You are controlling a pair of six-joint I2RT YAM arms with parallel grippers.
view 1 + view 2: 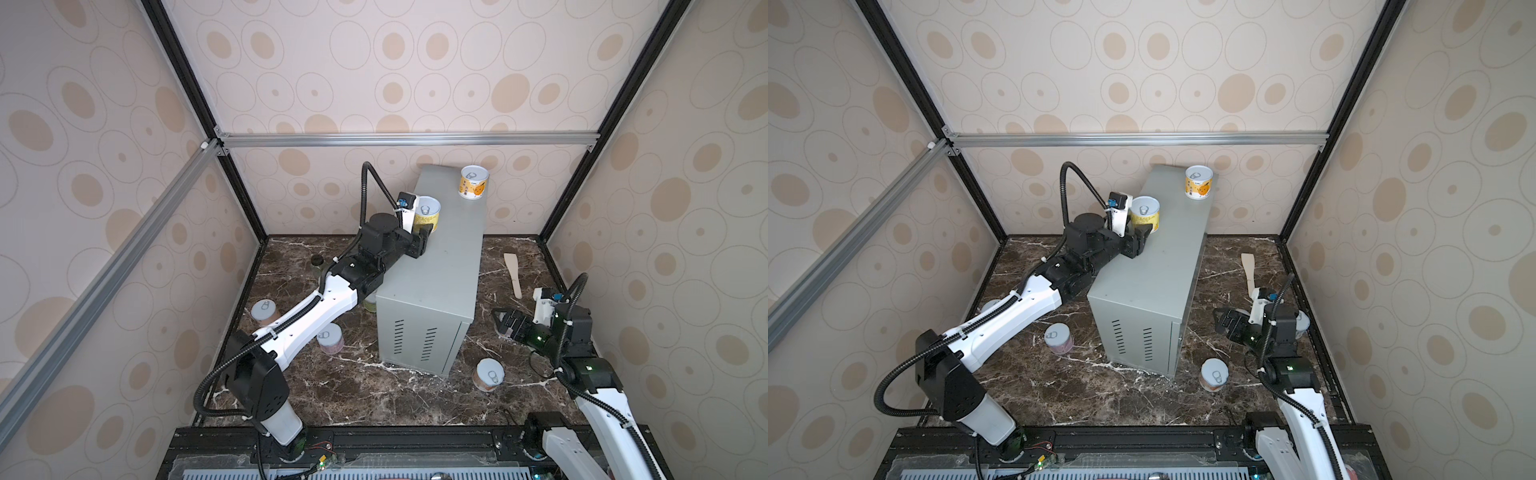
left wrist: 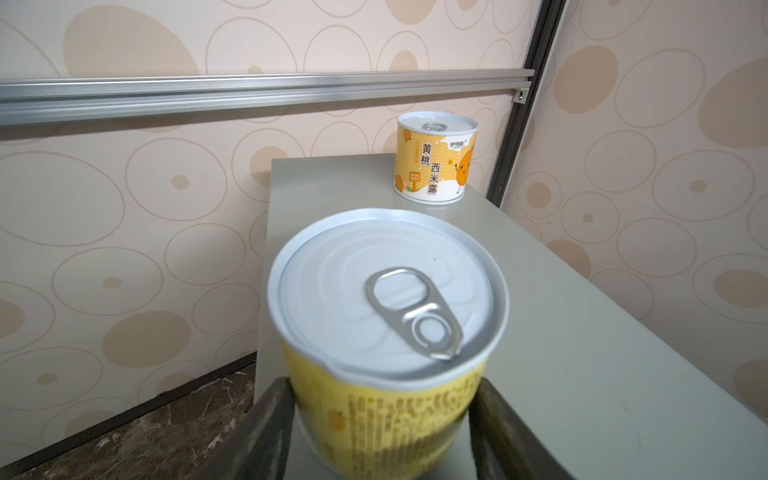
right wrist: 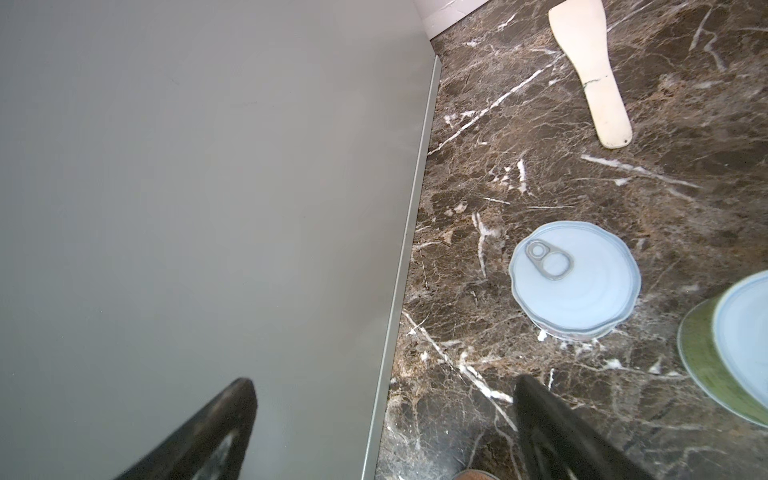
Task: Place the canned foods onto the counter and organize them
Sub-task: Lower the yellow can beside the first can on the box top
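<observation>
Placement step: the left gripper [image 1: 424,235] clamps the yellow-labelled silver-lidded round tin [image 1: 429,208] at the left edge of the tall light-grey metal box counter [image 1: 440,270]. The right gripper [image 1: 502,323] hangs wide and empty beside the counter. Next, probably seat the tin inboard, then release.

Green-labelled tin [image 3: 727,353] half out of frame (label unreadable)
</observation>
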